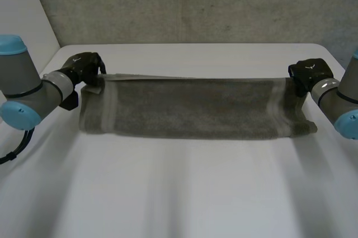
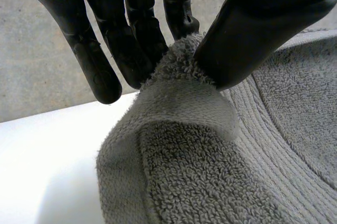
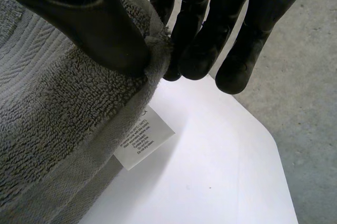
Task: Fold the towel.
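Towel: the grey terry towel lay as a long band across the far half of the table, doubled over, with a paler stripe running across near each end.
Left hand: and there it was, the left hand gripping the towel's far left corner, thumb pressing the cloth against the fingers, the corner lifted and curled over.
Right hand: the right hand matched it at the far right corner, its thumb clamping the edge to its fingers (a white care label hung from the hem just under that grip).
Far edge: drawn into a straight line between the two hands.
Table: the white table was smooth under the towel.
Room: a rough grey concrete wall stood behind the table, and grey floor lay beyond the table's corner.
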Tool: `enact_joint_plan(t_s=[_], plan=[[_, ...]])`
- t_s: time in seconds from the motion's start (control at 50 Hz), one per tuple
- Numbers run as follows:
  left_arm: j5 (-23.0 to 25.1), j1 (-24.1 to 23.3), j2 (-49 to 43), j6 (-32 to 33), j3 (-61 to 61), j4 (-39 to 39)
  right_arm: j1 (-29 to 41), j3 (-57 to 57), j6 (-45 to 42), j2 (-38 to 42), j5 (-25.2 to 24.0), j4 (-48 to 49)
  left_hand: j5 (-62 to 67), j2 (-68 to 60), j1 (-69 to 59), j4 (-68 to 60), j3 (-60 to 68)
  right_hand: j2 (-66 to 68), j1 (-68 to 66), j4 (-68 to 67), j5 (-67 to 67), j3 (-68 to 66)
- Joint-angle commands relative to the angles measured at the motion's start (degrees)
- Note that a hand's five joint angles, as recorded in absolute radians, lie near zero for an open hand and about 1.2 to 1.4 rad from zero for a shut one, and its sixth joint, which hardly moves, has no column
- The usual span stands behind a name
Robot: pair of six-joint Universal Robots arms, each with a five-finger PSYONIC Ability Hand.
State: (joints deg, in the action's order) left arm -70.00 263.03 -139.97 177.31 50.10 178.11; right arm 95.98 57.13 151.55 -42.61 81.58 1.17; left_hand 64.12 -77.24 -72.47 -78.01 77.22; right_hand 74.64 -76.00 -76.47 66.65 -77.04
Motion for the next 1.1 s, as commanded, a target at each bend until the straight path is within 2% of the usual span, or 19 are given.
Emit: enact_joint_plan(t_s=[0.02, 0.26, 0.32, 0.34, 0.36, 0.38, 0.4, 0.42, 0.44, 0.46, 0.58, 0.74, 0.78, 0.86, 0.96, 1.0, 1.02, 1.06, 1.1], plan=[[-1.1, -0.7, -3.2, 0.1, -4.5, -1.7, 0.2, -0.1, 0.1, -0.7, 0.5, 0.8, 5.9, -2.8, -7.5, -2.0, 2.8, 5.4, -4.0, -3.5, 3.3, -3.0], [-1.4, -0.7, -5.1, 0.1, -6.0, -2.5, 0.3, -0.5, -0.1, -1.4, 2.9, 0.6, 2.9, 0.2, -4.5, 1.0, -0.2, 5.4, -4.0, -3.5, 3.3, -3.0], [-1.4, -0.7, -5.6, 0.1, -6.6, -2.6, 1.0, -0.7, -0.8, -1.3, 3.0, 0.6, -5.2, 8.3, 3.5, 9.1, -8.3, 5.4, -4.0, -3.5, 3.3, -3.0], [-1.4, -0.7, -5.7, 0.1, -6.6, -2.6, 1.2, -1.0, -1.3, -1.3, 3.1, 0.6, -14.7, 17.8, 13.0, 18.6, -17.8, 5.4, -4.0, -3.5, 3.3, -3.0], [-1.4, -0.7, -5.8, 0.1, -6.7, -2.6, 1.5, -1.1, -2.0, -1.2, 3.3, 0.6, -31.3, 34.4, 29.6, 35.2, -34.4, -3.1, 4.4, 4.9, -5.1, 5.5], [-1.4, -0.7, -5.8, 0.1, -6.7, -2.6, 1.5, -1.1, -2.0, -1.2, 3.3, 0.6, -31.4, 34.6, 29.8, 35.3, -34.5, -3.2, 4.5, 5.0, -5.2, 5.6], [-1.5, -0.7, -5.8, 0.1, -6.7, -2.6, 1.8, -1.1, -2.5, -1.2, 3.3, 0.6, -46.9, 50.0, 45.3, 50.8, -50.0, -34.6, 36.0, 36.5, -36.6, 37.0], [-1.5, -0.7, -5.8, 0.1, -6.7, -2.6, 1.8, -1.1, -2.5, -1.2, 3.3, 0.6, -47.1, 50.2, 45.4, 51.0, -50.2, -34.9, 36.3, 36.8, -37.0, 37.4], [-2.1, -0.7, -5.7, 0.1, -6.7, -2.6, 1.9, -1.1, -2.8, -1.3, 3.4, 0.6, -55.9, 59.0, 54.3, 59.8, -59.0, -64.6, 66.0, 66.5, -66.7, 67.0], [-2.8, -0.7, -5.4, 0.1, -6.7, -2.6, 2.0, -1.1, -2.9, -1.4, 3.6, 0.6, -61.8, 64.9, 60.2, 65.7, -64.9, -64.6, 66.0, 66.5, -66.7, 67.0], [-3.3, -0.8, -3.9, 0.1, -6.5, -2.9, 2.2, -1.5, -2.5, -3.9, 4.5, 0.2, -62.9, 66.0, 61.2, 66.8, -66.0, -64.6, 66.0, 66.5, -66.7, 67.0], [-3.4, -0.8, 3.3, 0.1, -3.5, -3.5, 2.0, 3.1, -2.2, -14.3, 3.4, 0.2, -60.4, 63.5, 58.7, 64.3, -63.5, -64.6, 66.0, 66.5, -66.7, 67.0], [-3.2, -0.7, 7.1, 0.3, 0.7, -3.4, 2.0, 6.8, -2.2, -19.0, 2.2, 0.2, -59.9, 63.0, 58.2, 63.8, -63.0, -64.6, 66.0, 66.5, -66.7, 67.0], [-2.9, -0.7, 11.0, 0.8, 6.3, -3.0, 1.6, 11.2, -2.4, -22.9, 0.5, -0.1, -59.2, 62.3, 57.5, 63.1, -62.3, -64.6, 66.0, 66.5, -66.7, 67.0], [-2.9, -0.8, 14.7, 6.1, 15.5, -1.7, 1.4, 19.2, -2.8, -26.3, -3.2, -0.6, -59.2, 62.3, 57.5, 63.1, -62.3, -64.6, 66.0, 66.5, -66.7, 67.0], [-3.1, -0.9, 15.6, 12.9, 20.9, -0.5, 1.4, 24.8, -3.6, -28.6, -4.8, -0.2, -59.2, 62.3, 57.5, 63.1, -62.3, -64.6, 66.0, 66.5, -66.7, 67.0], [-3.1, -0.9, 15.6, 12.9, 20.9, -0.5, 1.4, 24.8, -3.6, -28.6, -4.8, -0.2, -59.2, 62.3, 57.5, 63.1, -62.3, -64.6, 66.0, 66.5, -66.7, 67.0], [-3.4, -1.2, 15.7, 20.1, 25.1, 1.7, 1.3, 29.9, -5.4, -29.2, -6.2, 0.5, -59.0, 62.1, 57.4, 62.9, -62.1, -64.6, 66.0, 66.5, -66.7, 67.0], [-3.6, -1.6, 15.6, 22.6, 26.6, 3.5, 1.2, 31.9, -6.5, -29.2, -7.0, 0.9, -59.0, 62.1, 57.4, 62.9, -62.1, -64.6, 66.0, 66.5, -66.7, 67.0]])
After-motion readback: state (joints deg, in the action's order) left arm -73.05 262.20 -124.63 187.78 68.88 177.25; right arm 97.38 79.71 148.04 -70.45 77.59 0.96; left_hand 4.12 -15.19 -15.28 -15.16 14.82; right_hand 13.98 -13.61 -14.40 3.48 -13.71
